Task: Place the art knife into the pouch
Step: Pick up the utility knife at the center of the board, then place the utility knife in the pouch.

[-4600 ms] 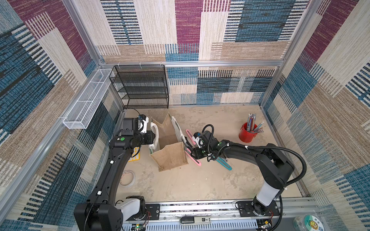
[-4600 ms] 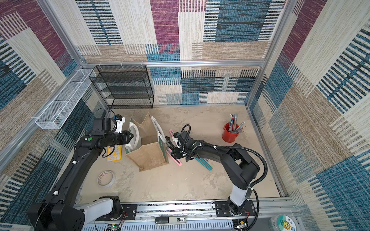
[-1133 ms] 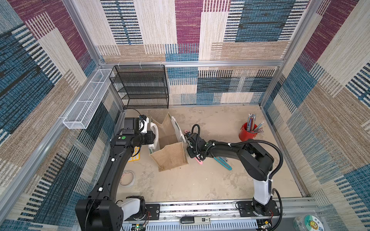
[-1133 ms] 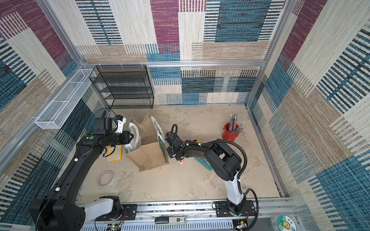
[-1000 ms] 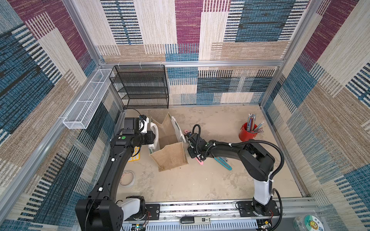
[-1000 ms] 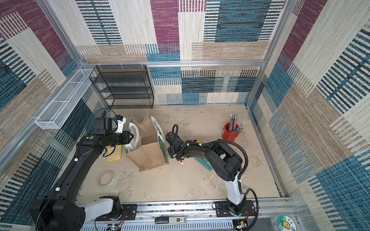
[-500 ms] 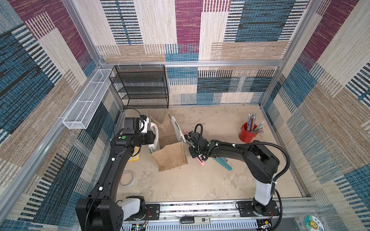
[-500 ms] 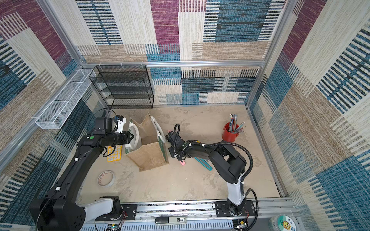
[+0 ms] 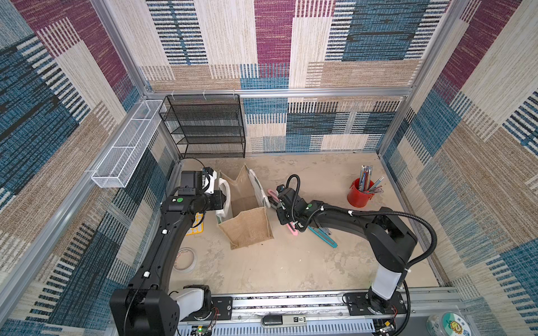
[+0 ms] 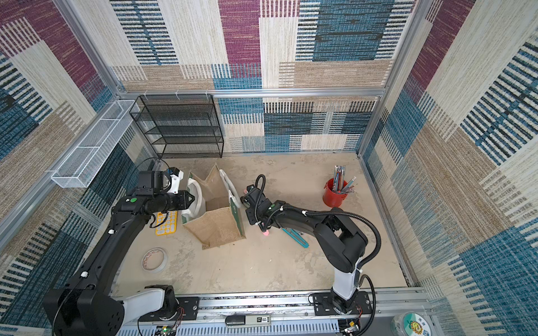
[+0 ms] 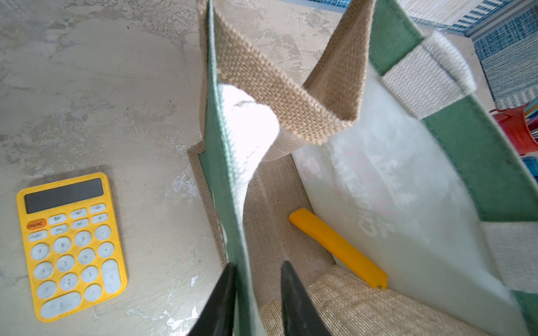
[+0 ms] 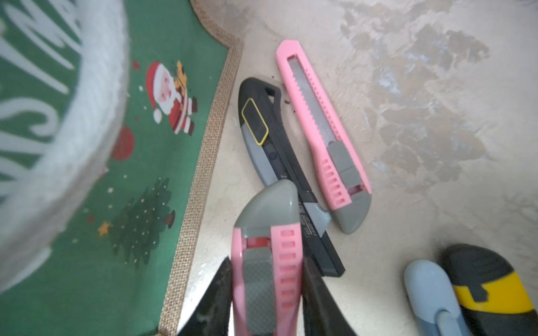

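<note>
Gripping the pouch (image 11: 291,96) by its rim, the left gripper (image 11: 257,266) has its jaws drawn in to a narrow gap. The green-edged wall sits between them, 1 jaw outside and 1 inside, most likely to hold the mouth open and keep the soft bag upright. The right gripper (image 12: 266,264) has its jaws closed on the sides of a pink art knife (image 12: 269,215), grey tip forward. It is low over the table (image 12: 436,116), just beside the pouch's printed green face and not yet above the opening. I judge this a lift in hand, the knife taken from the cluster where another pink knife (image 12: 320,131) and a black knife (image 12: 273,151) lie side by side. A yellow knife (image 11: 337,247) already rests on the pouch floor. The held knife's rear is cut off at the frame edge, and in both top views the wrist hides the right jaws. 2 more tools (image 12: 431,291) in the right wrist view are only partly shown — I cannot name them
</note>
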Available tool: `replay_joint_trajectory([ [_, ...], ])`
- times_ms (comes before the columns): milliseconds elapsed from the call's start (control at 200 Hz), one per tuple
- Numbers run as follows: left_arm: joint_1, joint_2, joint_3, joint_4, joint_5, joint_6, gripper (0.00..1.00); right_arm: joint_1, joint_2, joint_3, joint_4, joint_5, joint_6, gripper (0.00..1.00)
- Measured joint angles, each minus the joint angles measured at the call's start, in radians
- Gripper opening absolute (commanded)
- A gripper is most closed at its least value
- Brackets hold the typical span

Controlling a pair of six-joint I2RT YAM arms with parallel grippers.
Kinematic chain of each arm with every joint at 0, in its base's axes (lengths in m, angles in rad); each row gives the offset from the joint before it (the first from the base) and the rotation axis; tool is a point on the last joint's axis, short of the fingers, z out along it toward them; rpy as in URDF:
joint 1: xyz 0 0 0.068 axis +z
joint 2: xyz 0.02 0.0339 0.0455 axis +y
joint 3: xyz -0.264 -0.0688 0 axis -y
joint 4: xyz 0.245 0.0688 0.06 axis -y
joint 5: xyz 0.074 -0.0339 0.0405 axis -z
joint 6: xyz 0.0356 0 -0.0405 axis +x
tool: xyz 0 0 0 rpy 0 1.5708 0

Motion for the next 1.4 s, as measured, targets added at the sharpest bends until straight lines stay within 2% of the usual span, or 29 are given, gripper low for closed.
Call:
replay_joint_trajectory([
  [466, 0.0, -0.003, 0.0, 0.0, 0.0, 0.0, 0.29, -0.006, -0.066, 0.112, -0.015, 0.083, -0.007, 0.22],
  [906, 0.0, -0.007, 0.0, 0.0, 0.0, 0.0, 0.29, -0.007, -0.142, 0.267, -0.04, 0.12, -0.085, 0.22],
  [1152, 0.0, -0.007, 0.0, 0.0, 0.0, 0.0, 0.29, -0.008, -0.136, 0.374, -0.024, 0.081, -0.12, 0.21],
  [1397, 0.0, -0.007, 0.0, 0.0, 0.0, 0.0, 0.29, -0.005, -0.075, 0.517, -0.014, -0.026, -0.136, 0.18],
])
